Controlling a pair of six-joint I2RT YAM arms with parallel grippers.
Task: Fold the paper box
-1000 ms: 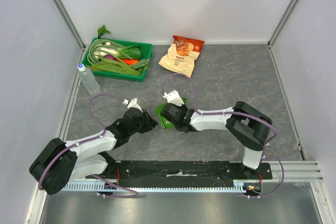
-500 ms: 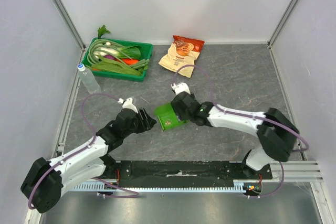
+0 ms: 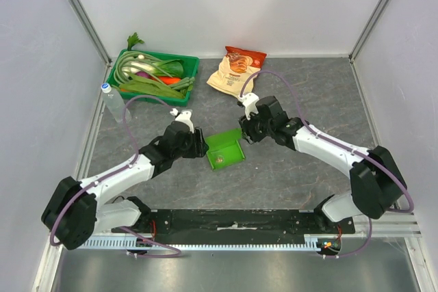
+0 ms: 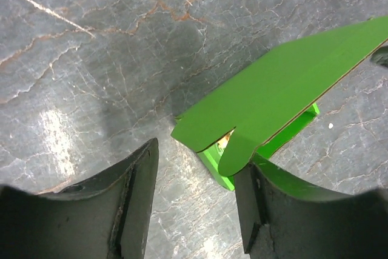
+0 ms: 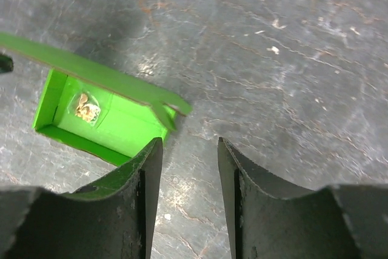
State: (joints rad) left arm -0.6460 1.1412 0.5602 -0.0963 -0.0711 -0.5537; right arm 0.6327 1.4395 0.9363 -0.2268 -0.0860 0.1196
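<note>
Paper box point(image 3: 226, 150): lid ajar, unheld. Your left gripper point(image 3: 201, 146) at its 9 o'clock, right gripper point(image 3: 246, 133) at 2 o'clock; both parted, empty. Risk: one-sided push likely skids it.

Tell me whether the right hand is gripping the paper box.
No: the right hand is open with only bare table between its fingers, and the paper box lies beyond their tips.
</note>
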